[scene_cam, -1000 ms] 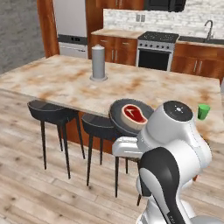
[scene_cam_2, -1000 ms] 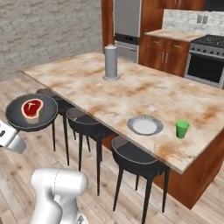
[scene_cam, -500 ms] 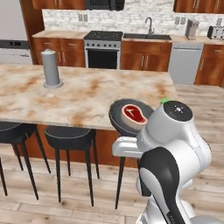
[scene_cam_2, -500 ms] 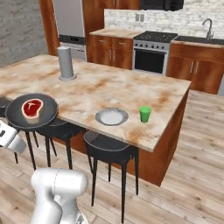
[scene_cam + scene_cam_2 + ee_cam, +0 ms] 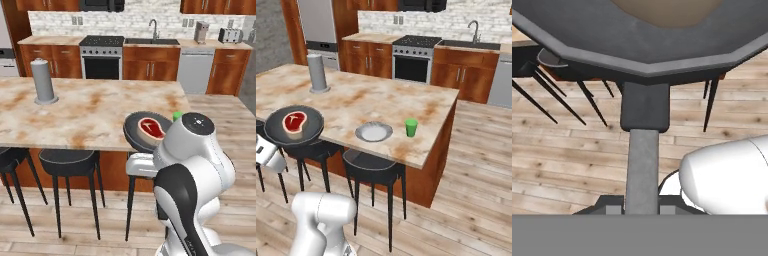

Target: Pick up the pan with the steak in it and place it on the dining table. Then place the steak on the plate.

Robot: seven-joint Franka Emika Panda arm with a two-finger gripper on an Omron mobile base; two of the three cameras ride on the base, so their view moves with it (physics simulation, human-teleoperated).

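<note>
The small round black frying pan [image 5: 294, 125] rides in the air at the near edge of the long marbled stone dining table [image 5: 95, 110], level, with the raw red steak [image 5: 295, 121] lying flat in its middle. The arm's two-finger gripper [image 5: 641, 209] is clamped shut on the pan's long straight handle [image 5: 642, 165], holding it from the near end. To the right on the table sit the round flat grey plate [image 5: 374, 132] and a small green cup [image 5: 411, 127]; a tall grey cylinder [image 5: 43, 81] stands far left. To set the pan down well, I would keep it level so the steak stays put, carry it fully over the stone top beside the plate but clear of the cup, and lower it gently before letting go.
</note>
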